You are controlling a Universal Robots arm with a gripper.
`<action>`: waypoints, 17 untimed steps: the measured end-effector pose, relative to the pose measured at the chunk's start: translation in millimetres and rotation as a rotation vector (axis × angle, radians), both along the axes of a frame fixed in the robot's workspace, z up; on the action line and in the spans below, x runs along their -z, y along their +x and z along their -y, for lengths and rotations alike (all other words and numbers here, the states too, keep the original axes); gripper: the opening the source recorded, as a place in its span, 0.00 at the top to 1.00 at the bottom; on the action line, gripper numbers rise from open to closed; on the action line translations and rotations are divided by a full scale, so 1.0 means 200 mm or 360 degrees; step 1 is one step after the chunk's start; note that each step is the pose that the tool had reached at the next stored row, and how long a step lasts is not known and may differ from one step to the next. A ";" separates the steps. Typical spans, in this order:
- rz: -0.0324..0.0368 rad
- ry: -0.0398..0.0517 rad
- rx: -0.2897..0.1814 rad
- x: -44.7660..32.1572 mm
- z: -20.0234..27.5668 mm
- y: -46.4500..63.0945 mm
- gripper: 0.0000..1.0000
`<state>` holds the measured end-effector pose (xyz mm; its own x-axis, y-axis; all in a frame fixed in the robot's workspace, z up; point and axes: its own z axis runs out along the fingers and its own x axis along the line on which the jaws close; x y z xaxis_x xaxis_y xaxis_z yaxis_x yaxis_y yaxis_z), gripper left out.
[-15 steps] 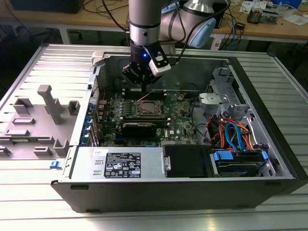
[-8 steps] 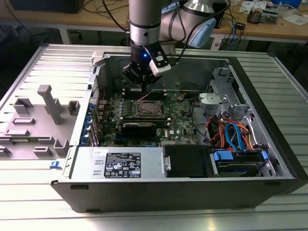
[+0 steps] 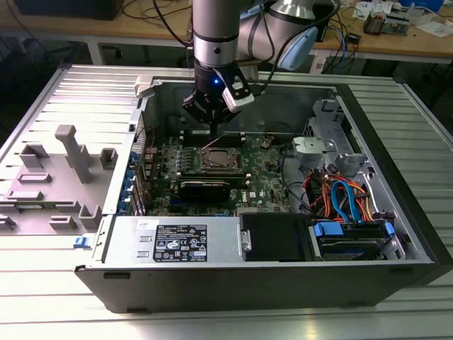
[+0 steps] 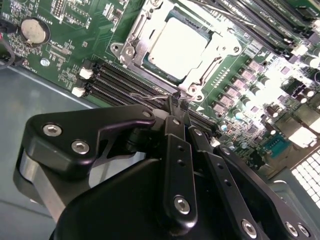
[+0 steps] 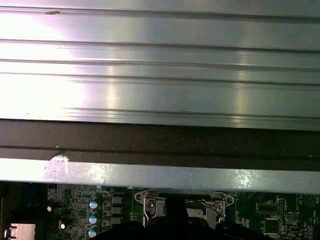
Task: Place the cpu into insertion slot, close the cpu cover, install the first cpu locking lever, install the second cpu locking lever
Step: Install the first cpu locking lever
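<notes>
Ribbed metal bench (image 3: pixel 42 297) under open computer case (image 3: pixel 283 273) | claw (image 4: pixel 174 101) narrow, fingertips pinched on thin wire locking lever (image 4: pixel 150 96) beside insertion slot (image 4: pixel 131 50) | cpu (image 4: pixel 176 46) seated in slot, cpu cover (image 4: pixel 220 47) down around it

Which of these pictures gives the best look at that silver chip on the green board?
The second wrist view: the cpu lies there large and plain, seated inside the cpu cover, just past the gripper. In the exterior view it is a small square below the arm. The first wrist view catches just the socket's metal edge.
</notes>
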<state>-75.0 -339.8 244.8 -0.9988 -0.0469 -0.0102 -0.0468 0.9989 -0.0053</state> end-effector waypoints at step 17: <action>0.0000 0.0000 -0.0033 0.031 -0.010 0.00 0.89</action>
